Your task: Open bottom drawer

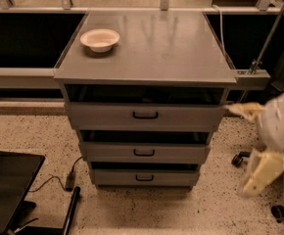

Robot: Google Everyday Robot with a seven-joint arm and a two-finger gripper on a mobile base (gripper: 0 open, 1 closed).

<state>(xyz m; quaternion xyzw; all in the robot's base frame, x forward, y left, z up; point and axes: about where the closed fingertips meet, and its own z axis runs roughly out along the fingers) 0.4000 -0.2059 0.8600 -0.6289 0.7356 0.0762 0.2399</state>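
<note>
A grey metal cabinet (pixel 147 53) with three drawers is pictured from above on a speckled floor (pixel 147 212). The bottom drawer (pixel 113 178) is seen at the foot of the cabinet, under the middle drawer (pixel 107 152) and the top drawer (pixel 103 116). Its flat front is shown pushed in, with its small black loop handle (pixel 144 178) at the centre and nothing touching it.

The robot's gripper (pixel 260 174) is caught as a pale, blurred shape at the right edge of the camera view, low beside the cabinet and apart from all three drawers. It is open, and nothing is seen held in it.

A white bowl (pixel 100 39) is set upright on the cabinet's top, near the back left corner. A black panel (pixel 7 187) and a dark cable (pixel 49 181) are seen on the floor at lower left. A chair wheel (pixel 239 159) is visible just behind the robot arm.
</note>
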